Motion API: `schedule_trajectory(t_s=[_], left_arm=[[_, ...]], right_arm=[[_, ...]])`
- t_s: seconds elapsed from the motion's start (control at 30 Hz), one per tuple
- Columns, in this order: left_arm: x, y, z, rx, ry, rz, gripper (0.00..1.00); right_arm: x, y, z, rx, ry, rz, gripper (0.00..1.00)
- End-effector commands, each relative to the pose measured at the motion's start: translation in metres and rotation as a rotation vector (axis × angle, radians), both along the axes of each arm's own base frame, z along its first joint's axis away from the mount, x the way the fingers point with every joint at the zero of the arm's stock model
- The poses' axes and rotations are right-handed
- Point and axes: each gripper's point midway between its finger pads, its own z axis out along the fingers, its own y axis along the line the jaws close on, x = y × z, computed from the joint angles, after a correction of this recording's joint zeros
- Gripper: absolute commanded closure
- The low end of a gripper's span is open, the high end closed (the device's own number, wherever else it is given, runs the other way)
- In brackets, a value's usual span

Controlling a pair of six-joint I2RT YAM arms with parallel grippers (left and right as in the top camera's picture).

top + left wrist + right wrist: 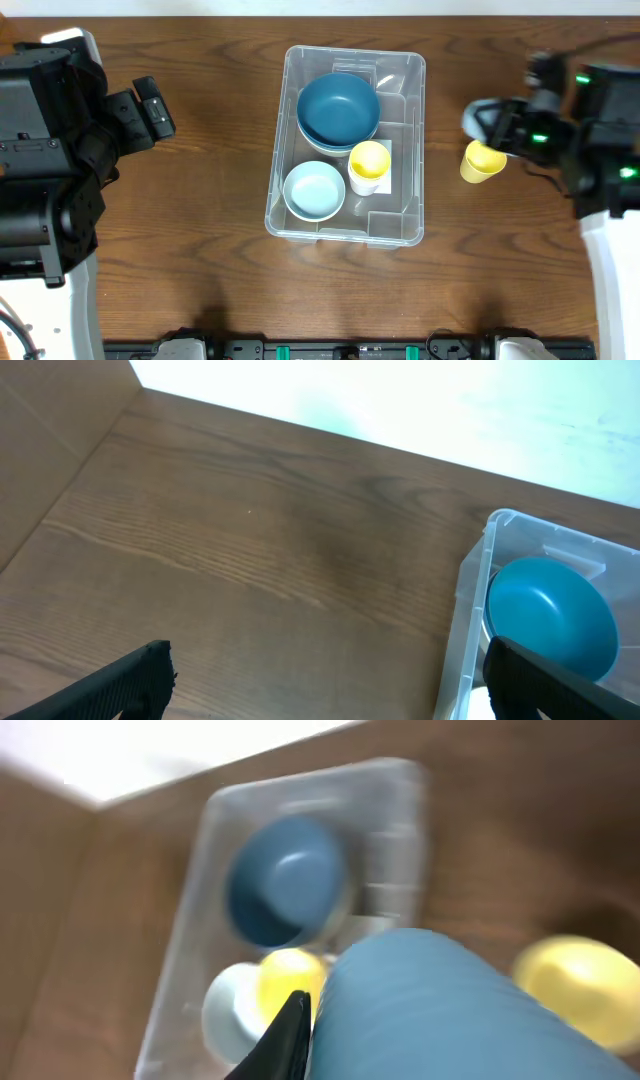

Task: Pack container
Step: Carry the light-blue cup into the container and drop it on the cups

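Observation:
The clear plastic container (408, 150) stands mid-table. It holds a dark blue bowl (338, 108), a light blue bowl (313, 189) and a yellow cup (369, 160) nested in a white one. My right gripper (505, 125) is to the right of the container, shut on a blue cup (480, 117), which takes up the lower right of the right wrist view (440, 1010). That view is blurred, with one finger (292, 1025) showing against the cup. A second yellow cup (482, 162) stands on the table below it. My left gripper (150, 105) is open and empty, left of the container (470, 610).
The wooden table top (200, 220) runs out to a pale edge at the back (400, 400). The arm bases stand at the front edge of the table, left and right of its middle.

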Motion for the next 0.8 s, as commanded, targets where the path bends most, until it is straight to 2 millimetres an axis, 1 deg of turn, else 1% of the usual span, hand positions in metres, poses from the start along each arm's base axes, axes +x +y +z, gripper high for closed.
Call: schedule_trajectory(t_s=[0.0,0.03,0.07,0.1,0.17,0.23,0.4,0.5,0.57,0.6,0.63,0.67,0.7,0.73,0.77], left_arm=[[-0.001,0.003,0.000,0.006,0.001,0.014,0.02],[-0.001,0.003,0.000,0.006,0.001,0.014,0.02],[-0.001,0.003,0.000,0.006,0.001,0.014,0.02],[-0.001,0.003,0.000,0.006,0.001,0.014,0.02],[-0.001,0.003,0.000,0.006,0.001,0.014,0.02],[-0.001,0.003,0.000,0.006,0.001,0.014,0.02],[-0.001,0.003,0.000,0.006,0.001,0.014,0.02],[-0.001,0.003,0.000,0.006,0.001,0.014,0.02],[-0.001,0.003,0.000,0.006,0.001,0.014,0.02],[-0.001,0.003,0.000,0.006,0.001,0.014,0.02],[-0.001,0.003,0.000,0.006,0.001,0.014,0.02],[-0.001,0.003,0.000,0.006,0.001,0.014,0.02],[-0.001,0.003,0.000,0.006,0.001,0.014,0.02],[-0.001,0.003,0.000,0.006,0.001,0.014,0.02],[-0.001,0.003,0.000,0.006,0.001,0.014,0.02]], right_arm=[[-0.003,0.033,0.010,-0.150,-0.061,0.048,0.98],[-0.004,0.049,0.008,-0.161,-0.062,0.075,0.98],[-0.005,0.061,0.004,-0.167,-0.055,0.089,0.99],[-0.006,0.073,-0.003,-0.174,-0.040,0.109,0.98],[-0.006,0.099,-0.021,-0.189,0.001,0.175,0.99],[-0.005,0.116,-0.042,-0.208,0.055,0.211,0.99],[0.003,0.140,-0.098,-0.264,0.183,0.245,0.98],[0.006,0.146,-0.120,-0.281,0.235,0.252,0.99],[0.004,0.148,-0.132,-0.292,0.274,0.254,0.99],[0.002,0.150,-0.136,-0.295,0.284,0.260,0.96],[0.001,0.151,-0.137,-0.297,0.289,0.264,0.89],[0.001,0.153,-0.137,-0.298,0.286,0.269,0.74],[0.001,0.155,-0.135,-0.300,0.268,0.284,0.63],[0.002,0.156,-0.130,-0.299,0.252,0.291,0.54],[0.002,0.156,-0.125,-0.294,0.239,0.289,0.48]])
